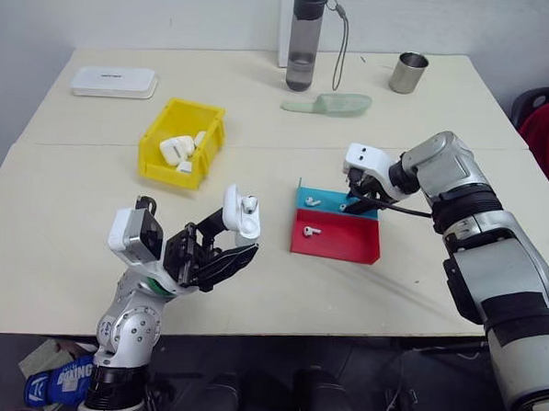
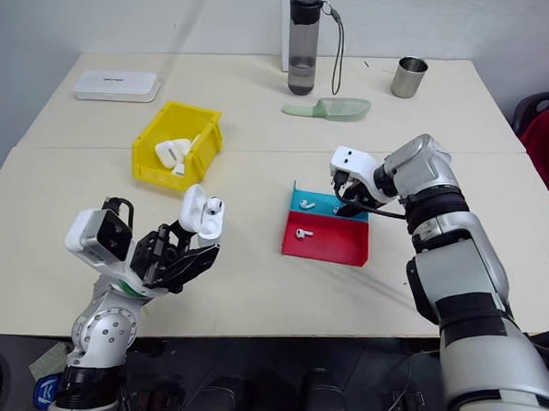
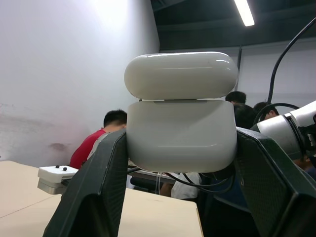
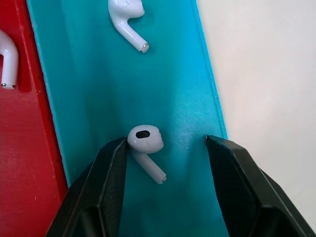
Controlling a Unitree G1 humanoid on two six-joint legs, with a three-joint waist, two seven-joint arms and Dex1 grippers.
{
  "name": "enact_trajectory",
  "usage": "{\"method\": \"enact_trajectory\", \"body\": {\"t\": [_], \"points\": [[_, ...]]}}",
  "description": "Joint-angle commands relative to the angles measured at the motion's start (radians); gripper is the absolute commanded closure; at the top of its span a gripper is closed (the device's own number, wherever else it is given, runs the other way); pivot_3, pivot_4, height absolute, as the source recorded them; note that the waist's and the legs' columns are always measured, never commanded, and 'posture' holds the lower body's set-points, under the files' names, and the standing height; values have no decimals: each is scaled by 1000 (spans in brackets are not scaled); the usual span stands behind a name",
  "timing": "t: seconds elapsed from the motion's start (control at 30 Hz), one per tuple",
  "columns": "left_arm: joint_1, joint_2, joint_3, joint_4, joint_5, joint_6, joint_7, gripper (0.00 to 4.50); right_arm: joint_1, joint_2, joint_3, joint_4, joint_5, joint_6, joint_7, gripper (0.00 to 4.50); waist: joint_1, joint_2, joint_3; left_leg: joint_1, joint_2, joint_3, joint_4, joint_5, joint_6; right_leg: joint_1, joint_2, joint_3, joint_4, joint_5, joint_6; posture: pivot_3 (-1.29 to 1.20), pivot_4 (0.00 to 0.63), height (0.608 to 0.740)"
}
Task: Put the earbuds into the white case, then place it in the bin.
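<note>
Your left gripper [image 1: 219, 244] is clamped on the white case [image 1: 242, 211], lid flipped up with one earbud [image 1: 249, 204] seated, well short of the yellow bin [image 1: 182, 143]. Your right gripper [image 4: 165, 163] stands apart astride an earbud [image 4: 146, 144] in the blue tray [image 4: 89, 98], one finger touching it. By my reading you're partway: that bud must go in, then lid shut, then binned.

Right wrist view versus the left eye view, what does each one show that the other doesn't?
Right wrist view: a second earbud in the blue tray, between the open right gripper fingers. Left eye view: the left gripper shut on the open white case, the yellow bin, bottle, cup. Both: blue and red tray, each holding an earbud.
</note>
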Motion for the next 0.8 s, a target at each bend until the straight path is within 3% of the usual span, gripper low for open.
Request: {"method": "enact_trajectory", "body": {"t": [0.03, 0.13, 0.17, 0.23, 0.37, 0.8], "points": [[-2, 1, 5, -11, -6, -10, -6, 1742, 14, 5, -6, -22, 3, 9, 13, 1990, 0, 0, 0, 0, 0, 0, 0, 0, 0, 0, 0, 0, 0, 0, 0, 0, 150, 740], [-1, 1, 4, -12, -4, -10, -6, 1742, 18, 9, -4, -26, 2, 9, 20, 1990, 0, 0, 0, 0, 0, 0, 0, 0, 0, 0, 0, 0, 0, 0, 0, 0, 150, 740], [-1, 1, 4, -13, -4, -10, -5, 1742, 18, 10, -4, -27, 2, 9, 20, 2176, 0, 0, 0, 0, 0, 0, 0, 0, 0, 0, 0, 0, 0, 0, 0, 0, 150, 740], [0, 1, 4, -13, -3, -11, -5, 1742, 20, 10, -5, -28, 3, 9, 22, 2597, -1, 0, 0, 0, 0, 0, 0, 0, 0, 0, 0, 0, 0, 0, 0, 0, 150, 740], [7, -2, 1, -18, 0, -13, -3, 1742, 28, 11, -5, -38, 5, 7, 29, 3939, -1, 0, 0, 0, 0, 0, 0, 0, 0, 0, 0, 0, 0, 0, 0, 0, 150, 740], [4, -1, 2, -17, -4, -9, -2, 1742, 47, -4, -46, -98, 52, 19, 50, 4061, 0, 0, 0, 0, 0, 0, 1, 0, 0, 0, 0, 0, 1, 0, 0, 0, 150, 740]]}}
